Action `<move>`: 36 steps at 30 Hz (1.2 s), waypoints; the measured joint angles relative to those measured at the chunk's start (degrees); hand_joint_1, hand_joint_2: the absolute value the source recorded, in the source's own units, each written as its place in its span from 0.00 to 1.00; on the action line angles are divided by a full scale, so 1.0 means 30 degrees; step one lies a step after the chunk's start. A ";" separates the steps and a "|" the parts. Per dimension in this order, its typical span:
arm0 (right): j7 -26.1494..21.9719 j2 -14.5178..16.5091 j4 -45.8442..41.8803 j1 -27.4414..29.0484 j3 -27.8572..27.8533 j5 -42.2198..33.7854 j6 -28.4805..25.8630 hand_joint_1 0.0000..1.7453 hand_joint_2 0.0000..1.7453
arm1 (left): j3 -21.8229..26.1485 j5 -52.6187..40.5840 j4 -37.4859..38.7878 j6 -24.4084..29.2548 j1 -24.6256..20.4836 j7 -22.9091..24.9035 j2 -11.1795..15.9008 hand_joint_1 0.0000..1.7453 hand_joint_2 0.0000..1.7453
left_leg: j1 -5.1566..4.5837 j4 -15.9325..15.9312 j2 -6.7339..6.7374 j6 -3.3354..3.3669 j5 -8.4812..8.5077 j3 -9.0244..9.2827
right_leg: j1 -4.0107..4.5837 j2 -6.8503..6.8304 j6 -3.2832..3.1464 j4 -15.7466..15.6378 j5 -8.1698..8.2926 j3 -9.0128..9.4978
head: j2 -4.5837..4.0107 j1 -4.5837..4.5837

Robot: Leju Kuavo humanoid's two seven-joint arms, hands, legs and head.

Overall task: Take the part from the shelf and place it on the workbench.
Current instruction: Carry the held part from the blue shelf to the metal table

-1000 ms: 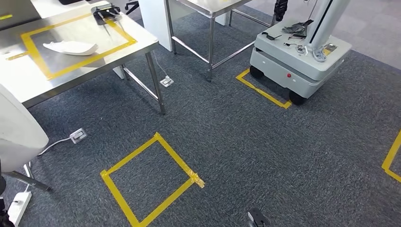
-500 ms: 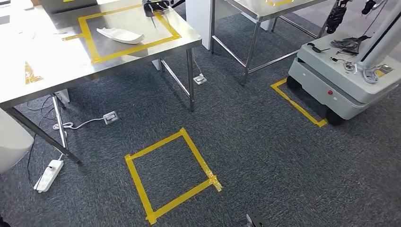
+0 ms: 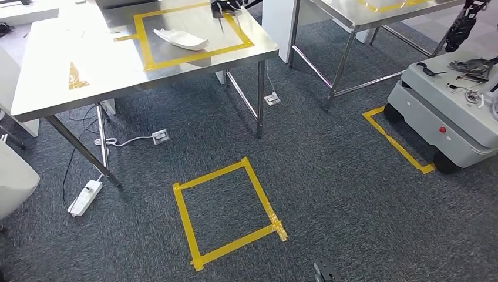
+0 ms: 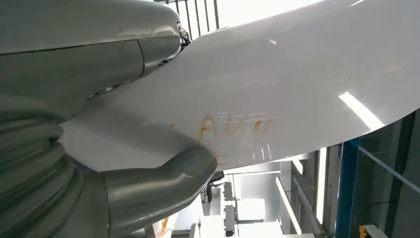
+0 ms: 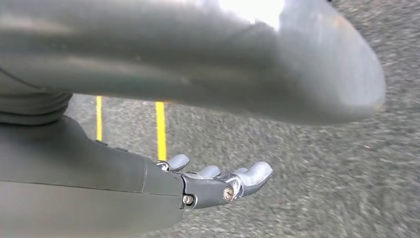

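Note:
My left hand (image 4: 74,74) grips a large white curved part (image 4: 277,74) with orange writing on it, my thumb (image 4: 163,183) pressed against its face. An edge of this part (image 3: 12,176) juts in at the left of the head view. The steel workbench (image 3: 59,82) stands ahead on the left with a yellow taped rectangle (image 3: 144,56) on top. Another white part (image 3: 181,39) lies inside that rectangle, and a dark object (image 3: 226,7) sits at its far side. My right hand (image 5: 218,183) hangs over the carpet, fingers stretched out and holding nothing.
A yellow tape square (image 3: 226,211) marks the carpet just ahead. A power strip (image 3: 85,197) and a socket box (image 3: 160,137) with cables lie under the workbench. A second steel table (image 3: 352,14) stands behind, and a white wheeled robot base (image 3: 452,111) at the right.
The camera has turned: the whole scene has slid to the right and the workbench has come further into view. The left hand still holds the white part.

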 joint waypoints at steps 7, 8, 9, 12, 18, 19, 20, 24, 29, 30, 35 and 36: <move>0.0420 0.0062 -0.0004 -0.0040 -0.0062 0.0113 0.0146 0.00 0.00 | 0.0025 -0.0084 -0.0129 0.0020 -0.0054 0.0077 -0.0031 1.00 1.00 | -0.0118 -0.0082 -0.0127 0.0780 -0.0050 0.0009 | -0.0132 0.0063 0.0749 -0.0045 -0.0115 0.0046 | 0.0000 0.0005; 0.0386 0.0062 -0.0005 -0.0041 -0.0066 0.0120 0.0162 0.00 0.00 | 0.0027 -0.0087 -0.0148 0.0027 -0.0114 0.0071 -0.0042 1.00 1.00 | -0.0058 -0.0170 -0.0161 0.0904 -0.0019 0.0078 | -0.0153 0.0237 0.0825 0.0552 -0.0466 -0.0212 | 0.0000 0.0023; 0.0377 0.0062 -0.0007 -0.0036 -0.0069 0.0133 0.0171 0.00 0.00 | 0.0027 -0.0093 -0.0160 0.0033 -0.0172 0.0069 -0.0064 1.00 1.00 | -0.0022 -0.0213 -0.0194 0.0994 -0.0003 0.0132 | -0.0184 0.0452 0.0869 0.1566 -0.0969 -0.0698 | 0.0000 0.0045; 0.0408 0.0062 -0.0007 0.0026 -0.0071 0.0191 0.0186 0.00 0.00 | 0.0025 -0.0109 -0.0140 0.0033 -0.0252 0.0075 -0.0168 1.00 1.00 | -0.0049 -0.0162 -0.0357 0.1060 -0.0087 0.0144 | -0.0198 0.0732 0.0906 0.5223 -0.2273 -0.2680 | 0.0000 0.0080; 0.0116 0.0042 -0.0007 0.0011 -0.0075 0.0290 0.0339 0.00 0.00 | 0.0024 -0.0213 -0.0153 0.0024 -0.0278 -0.0105 -0.0359 1.00 1.00 | -0.0099 0.0059 -0.0675 0.0591 -0.0683 0.0412 | -0.0134 0.0792 0.0574 0.0296 0.0227 -0.0624 | 0.0000 0.0071; 0.0096 0.0042 -0.0007 0.0001 -0.0075 0.0302 0.0333 0.00 0.00 | 0.0022 -0.0215 -0.0155 0.0018 -0.0294 -0.0120 -0.0372 1.00 1.00 | -0.0114 0.0017 -0.0693 0.0466 -0.0817 0.0425 | -0.0083 0.0792 0.0467 0.0104 0.0001 -0.0529 | 0.0000 0.0065; 0.0082 0.0044 -0.0007 -0.0001 -0.0075 0.0310 0.0328 0.00 0.00 | 0.0020 -0.0217 -0.0153 0.0013 -0.0319 -0.0124 -0.0379 1.00 1.00 | -0.0115 -0.0047 -0.0708 0.0339 -0.0948 0.0462 | -0.0045 0.0782 0.0341 0.0035 -0.0124 -0.0487 | 0.0000 0.0067; 0.0021 0.0042 -0.0007 0.0037 -0.0080 0.0353 0.0344 0.00 0.00 | 0.0000 -0.0304 -0.0124 -0.0067 -0.0434 -0.0164 -0.0386 1.00 1.00 | -0.0055 0.1463 -0.0494 -0.0041 -0.1488 -0.0069 | -0.0168 0.0759 -0.0188 -0.0196 -0.0380 0.0353 | 0.0000 -0.0022; 0.0298 0.0040 -0.0007 0.0189 -0.0086 0.0428 0.0330 0.00 0.00 | -0.0011 -0.0357 0.0095 -0.0164 -0.0428 -0.0179 -0.0403 1.00 1.00 | -0.0050 0.5178 -0.0395 -0.0091 -0.0893 -0.3680 | -0.0137 0.0746 -0.0252 -0.0290 -0.1662 0.1948 | 0.0000 -0.0066; 0.0317 0.0040 -0.0007 0.0230 -0.0087 0.0433 0.0339 0.00 0.00 | -0.0011 -0.0357 0.0133 -0.0169 -0.0424 -0.0180 -0.0404 1.00 1.00 | -0.0051 0.4122 -0.0386 -0.0018 0.0317 -0.3658 | -0.0136 0.0755 -0.0221 -0.0373 -0.1984 0.2430 | 0.0000 -0.0066; 0.0300 0.0029 -0.0009 0.0171 -0.0135 0.0517 0.0362 0.00 0.00 | -0.0011 -0.0348 0.0239 -0.0193 -0.0350 -0.0250 -0.0412 1.00 1.00 | -0.0422 0.0834 -0.0300 0.0567 0.1441 -0.2193 | -0.0108 0.0710 0.0306 -0.1066 -0.3024 0.4169 | 0.0000 -0.0095; 0.0318 0.0022 -0.0016 0.0090 -0.0146 0.0532 0.0359 0.00 0.00 | -0.0011 -0.0341 0.0186 -0.0200 -0.0394 -0.0270 -0.0410 1.00 1.00 | -0.0387 0.0627 -0.0364 0.0730 0.1021 -0.1891 | -0.0123 0.0695 0.0418 -0.0694 -0.2766 0.4129 | 0.0000 -0.0101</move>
